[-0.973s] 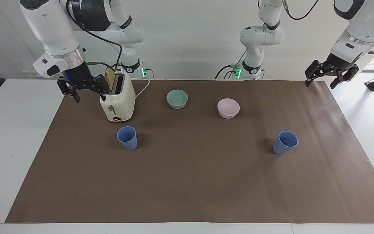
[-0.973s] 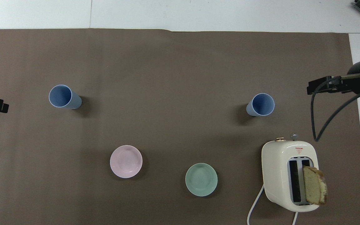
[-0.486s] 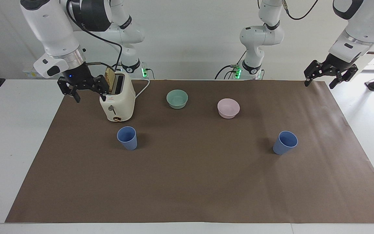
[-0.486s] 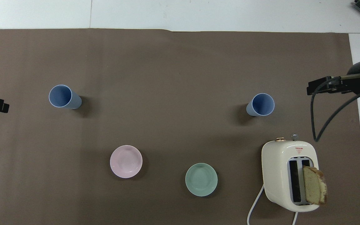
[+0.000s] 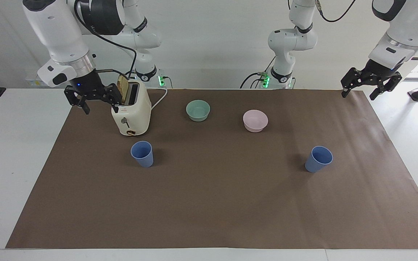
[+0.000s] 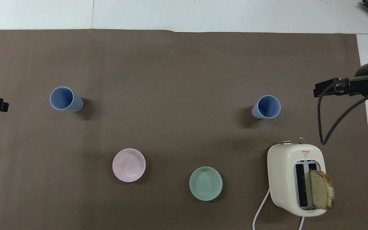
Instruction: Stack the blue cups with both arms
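- On the brown-covered desk (image 5: 209, 203) two blue cups stand upright, mouths up, well apart: one blue cup (image 5: 142, 153) toward the right arm's end, the other blue cup (image 5: 318, 158) toward the left arm's end.
- Toaster (image 5: 131, 112) with a bread slice (image 6: 321, 193) stands just nearer the robots than the first cup.
- Teal bowl (image 5: 198, 110) and pink bowl (image 5: 255, 120) sit nearer the robots, between the cups.
- Right pincer (image 5: 93, 97) hangs beside the toaster, fingers wide.
- Left pincer (image 5: 370, 82) hangs over the mat's corner, fingers wide.
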Controlling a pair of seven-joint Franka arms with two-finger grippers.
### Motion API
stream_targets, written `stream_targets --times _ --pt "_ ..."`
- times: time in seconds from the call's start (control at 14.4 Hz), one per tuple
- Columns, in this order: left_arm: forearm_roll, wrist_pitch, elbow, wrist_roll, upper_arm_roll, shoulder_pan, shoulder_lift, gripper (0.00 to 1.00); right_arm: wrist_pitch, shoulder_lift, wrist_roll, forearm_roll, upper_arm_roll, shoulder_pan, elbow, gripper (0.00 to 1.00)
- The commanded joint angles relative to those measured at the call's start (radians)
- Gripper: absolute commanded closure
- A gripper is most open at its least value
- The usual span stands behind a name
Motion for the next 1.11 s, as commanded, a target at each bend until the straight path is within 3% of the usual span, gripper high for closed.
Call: stream_targets --times 0.0,1.04 --pt "0.010 0.011 0.011 0.012 0.001 -0.003 0.002 0.00 -0.002 -0.028 -0.021 0.016 0.001 -0.009 -0.031 0.00" --pt "0.010 0.004 0.010 0.015 0.001 -0.003 0.000 0.00 -0.002 -0.035 -0.021 0.016 0.001 -0.011 -0.042 0.00"
